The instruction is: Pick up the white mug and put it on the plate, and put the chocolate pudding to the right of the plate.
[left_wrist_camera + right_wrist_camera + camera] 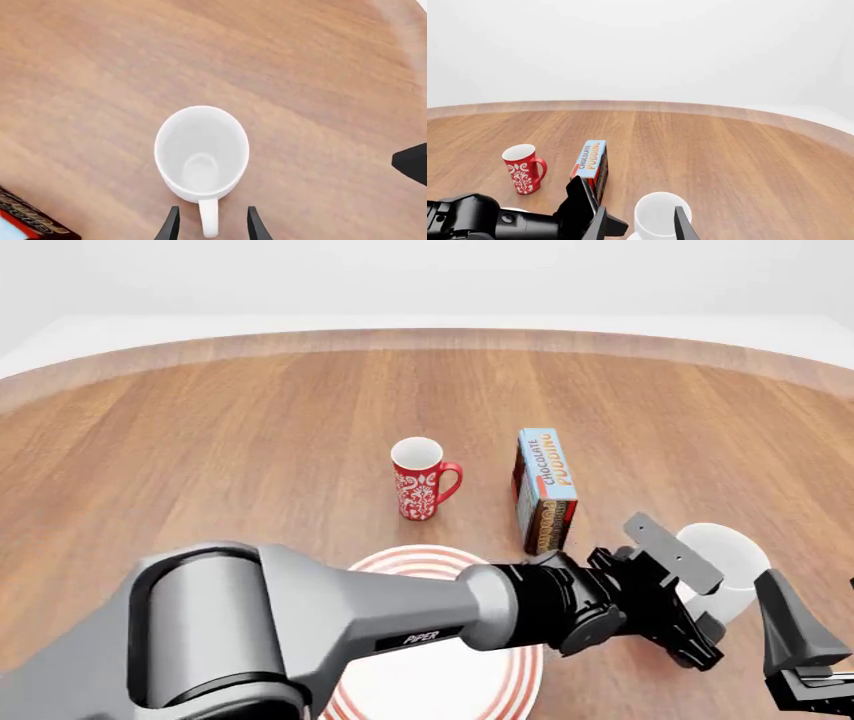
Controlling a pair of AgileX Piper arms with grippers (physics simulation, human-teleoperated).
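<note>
The left arm [334, 625] reaches across from the left side to the far right, its gripper [212, 225] held with the jaws parted and the two dark fingers [171, 225] standing apart (something pale sits in the gap between them). The right gripper [642, 224] hangs low just beside the left one, its jaws seemingly open too, though little of its fingers shows.

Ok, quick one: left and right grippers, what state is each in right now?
Left gripper: open, jaws either side of the white mug's handle, not closed on it.
Right gripper: open, holding nothing.
</note>
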